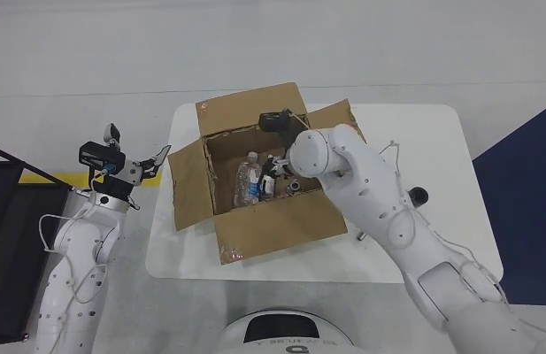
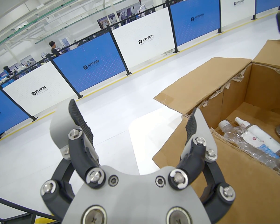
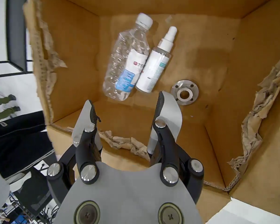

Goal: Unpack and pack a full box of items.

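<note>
White table [image 1: 423,150] carries the open box [image 1: 264,234]: water bottle [image 3: 123,66], spray bottle [image 3: 156,68] and metal flange [image 3: 185,92] lie on its floor. My right gripper [image 3: 126,97] hangs released above them; left gripper [image 2: 134,106], also released, sits off the table's edge.

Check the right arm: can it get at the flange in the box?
Probably yes. The right gripper hangs open above the open box, and the flange lies bare on its floor, apart from the spray bottle, with nothing over it.
</note>
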Robot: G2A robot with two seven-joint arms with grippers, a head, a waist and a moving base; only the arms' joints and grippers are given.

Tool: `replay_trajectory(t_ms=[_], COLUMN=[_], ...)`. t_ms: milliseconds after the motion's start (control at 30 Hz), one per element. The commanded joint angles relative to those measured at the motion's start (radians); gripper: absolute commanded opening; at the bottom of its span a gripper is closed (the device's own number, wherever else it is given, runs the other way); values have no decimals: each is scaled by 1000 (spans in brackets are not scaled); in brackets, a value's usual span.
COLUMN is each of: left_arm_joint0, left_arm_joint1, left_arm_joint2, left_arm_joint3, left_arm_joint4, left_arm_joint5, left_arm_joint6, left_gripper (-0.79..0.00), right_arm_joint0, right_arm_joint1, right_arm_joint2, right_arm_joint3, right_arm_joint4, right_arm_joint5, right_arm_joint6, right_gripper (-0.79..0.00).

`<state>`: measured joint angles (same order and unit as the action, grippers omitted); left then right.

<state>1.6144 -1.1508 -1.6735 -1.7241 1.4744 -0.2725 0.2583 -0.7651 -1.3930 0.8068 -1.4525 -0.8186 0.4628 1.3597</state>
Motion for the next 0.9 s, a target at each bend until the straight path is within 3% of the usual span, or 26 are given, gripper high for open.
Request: replay_trajectory(t_ms=[0, 300, 400, 500, 867], left_arm_joint0=[0, 0, 0, 0, 0], left_arm_joint1=[0, 0, 0, 0, 0], left_arm_joint2=[0, 0, 0, 0, 0], left_arm_joint3=[0, 0, 0, 0, 0], left_arm_joint4=[0, 0, 0, 0, 0], left_arm_joint5=[0, 0, 0, 0, 0], left_arm_joint6=[0, 0, 0, 0, 0], left_gripper=[0, 0, 0, 0, 0], right_arm_joint0=[24, 70, 61, 51, 29], right_arm_joint1=[-6, -31, -34, -35, -51], right_arm_joint2=[-25, -100, -92, -86, -135], right_arm_joint3=[68, 229, 245, 250, 289], right_arm_joint4=[-21, -117, -115, -121, -186], right_arm_joint5=[-10, -24, -29, -28, -61], right_arm_joint6=[7, 22, 27, 26, 25], right_gripper=[-385, -385, -360, -394, -406])
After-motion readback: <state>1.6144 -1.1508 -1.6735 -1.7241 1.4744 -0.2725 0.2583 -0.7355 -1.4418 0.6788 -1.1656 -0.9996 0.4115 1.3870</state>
